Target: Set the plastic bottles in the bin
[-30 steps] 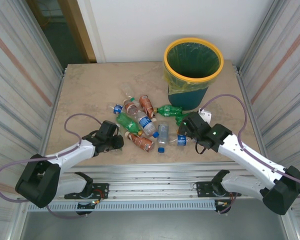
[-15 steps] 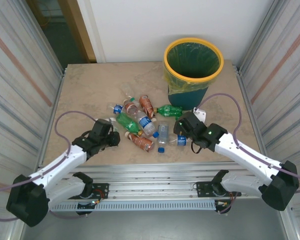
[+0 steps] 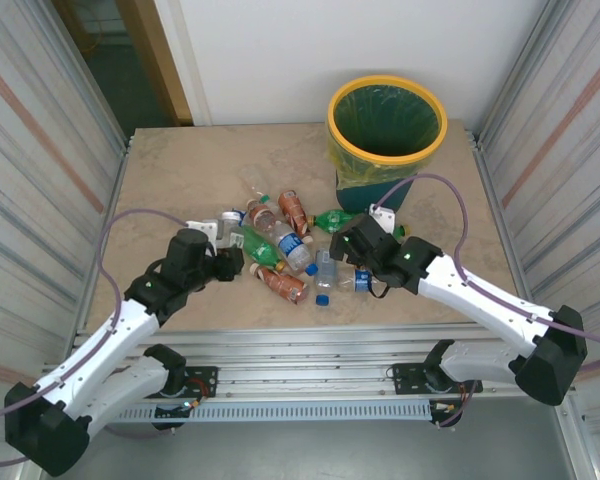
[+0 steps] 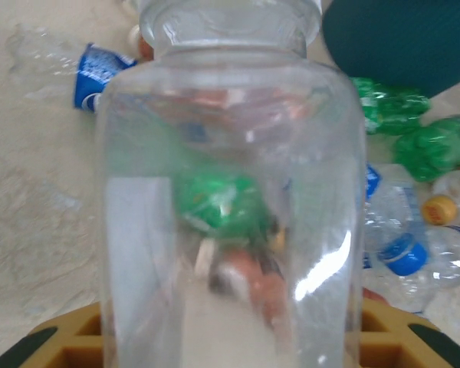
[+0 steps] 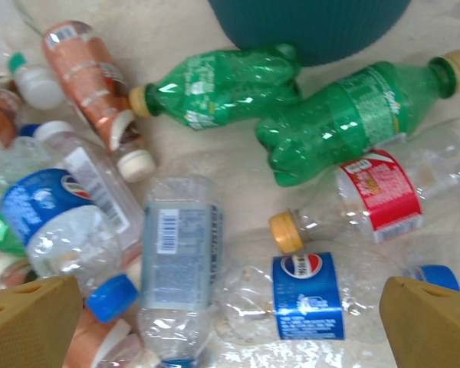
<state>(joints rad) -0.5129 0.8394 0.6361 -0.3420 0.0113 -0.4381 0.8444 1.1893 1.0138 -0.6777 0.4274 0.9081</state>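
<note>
A clear plastic bottle [image 4: 230, 192] stands upright between the fingers of my left gripper [image 4: 230, 341], which is shut on it. That left gripper [image 3: 228, 266] is at the left edge of the pile of plastic bottles [image 3: 280, 240]. My right gripper [image 3: 342, 244] hangs open over the right side of the pile, nothing between its fingers [image 5: 31, 322]. Below the right gripper [image 5: 230, 330] lie a clear bottle with a blue label [image 5: 307, 295] and a clear bottle with a grey label [image 5: 176, 268]. Two green bottles [image 5: 215, 84] lie by the foot of the bin [image 5: 314, 23]. The teal bin [image 3: 332, 120], yellow-rimmed, stands at the back right.
Corrugated metal walls close in the table [image 3: 180, 170] on the left and right. Brown-orange bottles [image 5: 88, 65] and a blue-capped clear bottle [image 5: 61, 215] lie in the pile's left part. A red-labelled clear bottle [image 5: 376, 192] lies on the right. Bare tabletop lies at the back left.
My left arm has lifted the clear bottle nearly straight up. My right gripper has moved left and farther over the bottles, still open.
</note>
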